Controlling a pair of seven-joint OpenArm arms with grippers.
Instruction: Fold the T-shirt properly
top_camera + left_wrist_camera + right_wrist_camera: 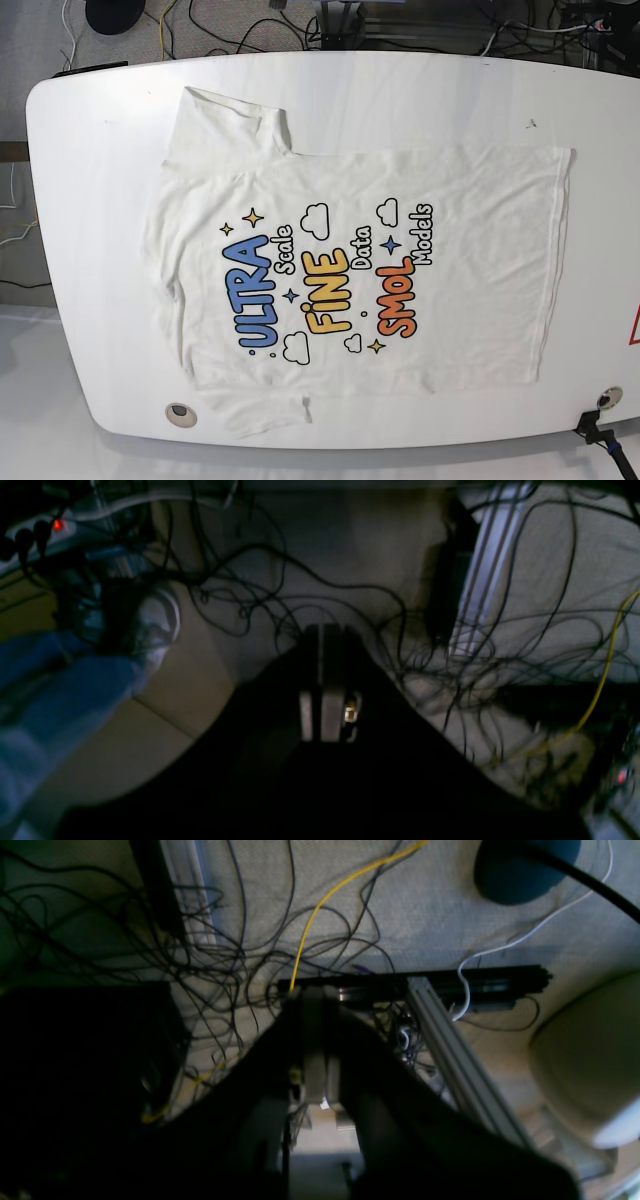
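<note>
Left wrist view is dim: the left gripper point(327, 680) shows closed fingers over tangled cables point(310, 595) on the floor, no shirt visible. Right wrist view likewise shows the right gripper point(315, 1040) pressed closed above cables. Base view shows the T-shirt point(360, 280) spread print-up on the table point(90, 150), neither arm visible.

The T-shirt point(360, 270) lies flat, print up, on the table point(80, 200).

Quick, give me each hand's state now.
Left hand: closed, holding nothing.
Right hand: closed, holding nothing.
</note>
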